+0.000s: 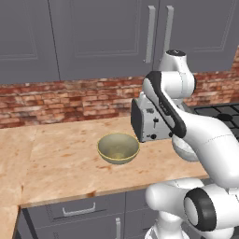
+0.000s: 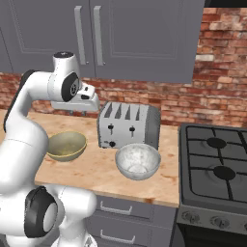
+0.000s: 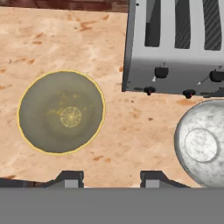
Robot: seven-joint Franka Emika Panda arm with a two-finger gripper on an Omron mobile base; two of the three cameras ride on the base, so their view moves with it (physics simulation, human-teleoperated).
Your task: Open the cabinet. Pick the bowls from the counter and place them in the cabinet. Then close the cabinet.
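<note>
Two-finger gripper (image 3: 112,178) w/ fingers parted, empty, hangs over tan stone-look counter (image 1: 60,158); glossy olive-tan round bowl (image 3: 61,112) sits left of silver toaster (image 2: 128,125), white marbled bowl (image 2: 138,160) just in front; dark grey cabinet (image 2: 140,38) doors closed.

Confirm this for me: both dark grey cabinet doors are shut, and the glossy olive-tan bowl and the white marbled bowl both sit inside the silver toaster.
Wrong on one point: the bowls are not in the silver toaster. The right base view shows the glossy olive-tan bowl and the white marbled bowl sitting on the tan stone-look counter, in front of the toaster. The dark grey cabinet doors are indeed shut.
</note>
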